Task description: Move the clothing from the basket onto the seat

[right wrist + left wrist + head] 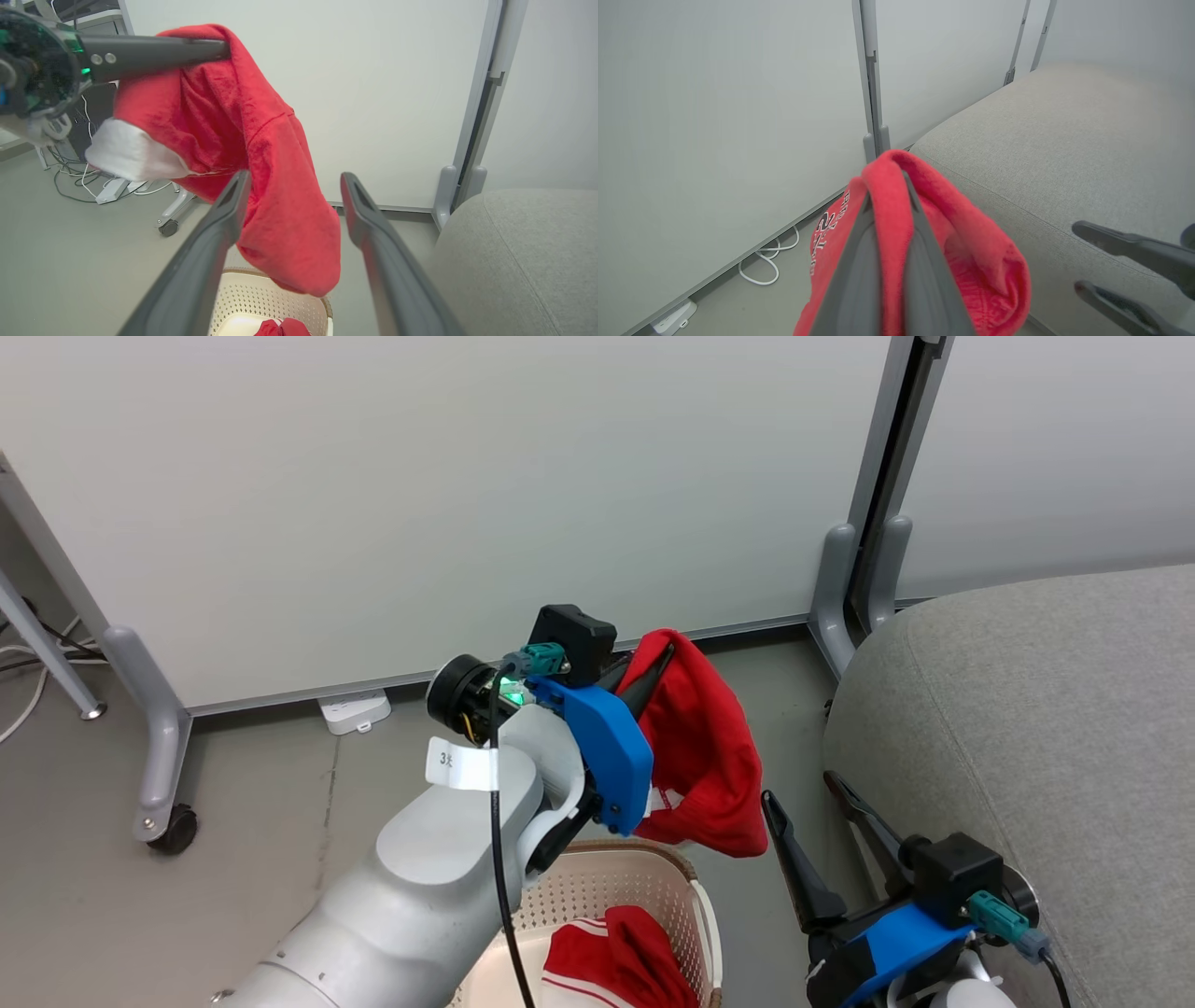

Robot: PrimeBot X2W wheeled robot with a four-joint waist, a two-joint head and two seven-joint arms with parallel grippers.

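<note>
Left fingers (857,275) tight on clothing (971,252).

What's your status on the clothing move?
Left gripper shut on red garment, held above basket. Right gripper open, empty, between garment and seat. Second garment in basket.

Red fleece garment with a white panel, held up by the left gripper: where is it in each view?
Head view: centre, the red fleece garment hangs from the left gripper above the cream perforated plastic basket.
Left wrist view: bottom centre, clamped between the two dark fingers.
Right wrist view: upper left to centre, beyond the open right gripper.
Shared landmark: the grey fabric seat, at the right in all three.
</note>
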